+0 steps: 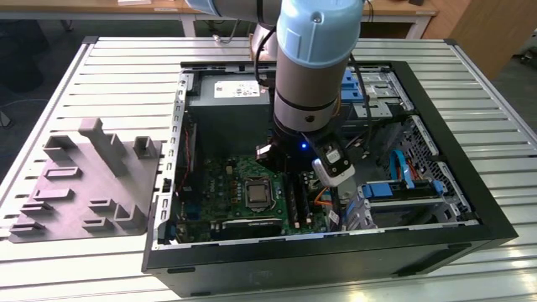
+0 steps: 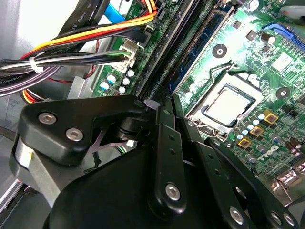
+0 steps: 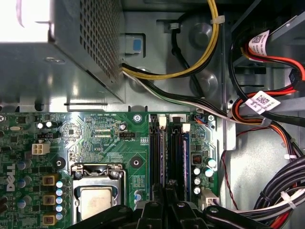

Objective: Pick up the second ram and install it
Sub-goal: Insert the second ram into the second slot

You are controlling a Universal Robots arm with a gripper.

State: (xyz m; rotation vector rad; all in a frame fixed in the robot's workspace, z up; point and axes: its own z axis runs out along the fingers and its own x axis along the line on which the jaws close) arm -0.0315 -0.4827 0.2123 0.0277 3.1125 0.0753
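My tool (image 3: pixel 167 198) down inside the computer case (image 1: pixel 436 242), over the motherboard (image 3: pixel 114 148) slots beside the processor socket (image 3: pixel 96 198), fingers pressed together, second ram (image 3: pixel 185 157) seated in slot just beside fingertips.

A robotics lab or workshop: an open desktop computer case (image 1: pixel 436 234) lies on a slatted aluminium worktable (image 1: pixel 126 69), a gray moulded plastic tray (image 1: pixel 84 182) sits beside it, and wooden workbenches (image 1: pixel 394 16) stand behind
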